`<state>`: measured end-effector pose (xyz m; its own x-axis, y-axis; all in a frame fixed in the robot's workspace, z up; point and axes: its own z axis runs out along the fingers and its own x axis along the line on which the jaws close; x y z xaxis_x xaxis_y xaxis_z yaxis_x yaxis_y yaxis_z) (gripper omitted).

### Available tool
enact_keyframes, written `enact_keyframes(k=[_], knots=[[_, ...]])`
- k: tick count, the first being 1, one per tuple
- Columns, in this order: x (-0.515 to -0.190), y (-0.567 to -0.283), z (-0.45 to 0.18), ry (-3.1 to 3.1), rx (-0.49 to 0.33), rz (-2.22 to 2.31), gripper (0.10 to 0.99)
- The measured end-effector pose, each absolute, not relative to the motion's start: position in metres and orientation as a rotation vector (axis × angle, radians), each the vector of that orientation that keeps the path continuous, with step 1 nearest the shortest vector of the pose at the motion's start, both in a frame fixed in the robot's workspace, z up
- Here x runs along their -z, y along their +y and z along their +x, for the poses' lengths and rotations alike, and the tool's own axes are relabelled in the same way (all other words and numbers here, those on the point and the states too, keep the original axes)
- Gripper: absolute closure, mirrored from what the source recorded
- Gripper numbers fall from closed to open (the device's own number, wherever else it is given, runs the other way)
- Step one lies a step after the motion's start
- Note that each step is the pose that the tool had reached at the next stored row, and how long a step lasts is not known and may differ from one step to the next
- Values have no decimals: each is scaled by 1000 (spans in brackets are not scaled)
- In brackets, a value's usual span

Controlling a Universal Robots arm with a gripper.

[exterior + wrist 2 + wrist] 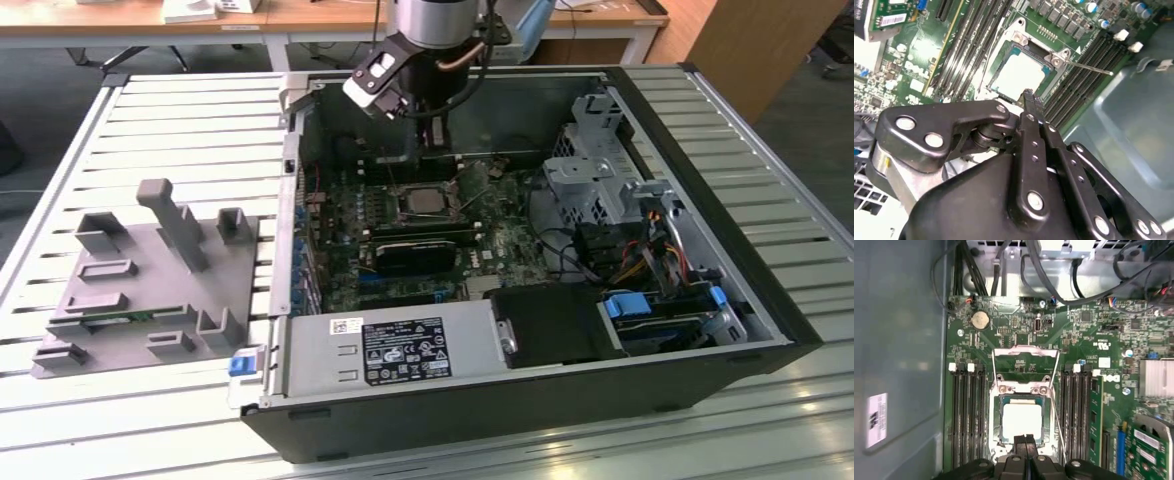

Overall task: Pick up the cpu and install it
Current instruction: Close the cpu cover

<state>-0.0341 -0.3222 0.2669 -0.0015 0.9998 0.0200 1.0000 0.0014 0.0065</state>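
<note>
On the exterior view's left, a grey fixture block (147, 270) stands on the slatted counter (134, 430), well apart from the work. Next to the right is the open computer case (534, 400), with the motherboard (501, 245) lying flat inside.

The cpu (1022, 421) sits square in its socket, silver top up, between the two banks of memory slots (968, 415). The socket's retention frame (1026, 360) is raised and the thin lever (1089, 67) is unlatched. By my judgement the placing step is done but the chip is not yet clamped, and any work here calls for a light, vertical touch.

The gripper (1025, 440) hangs at the chip's near edge, its jaws pressed together with nothing between them. Whether the tips touch the socket rim cannot be told. Farthest right stands the metal drive cage (594, 150).
</note>
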Motion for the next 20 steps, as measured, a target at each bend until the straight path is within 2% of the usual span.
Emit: enact_keyframes(k=[20], knots=[[-267, -333, -14, -2224, 29, -2204, 980]])
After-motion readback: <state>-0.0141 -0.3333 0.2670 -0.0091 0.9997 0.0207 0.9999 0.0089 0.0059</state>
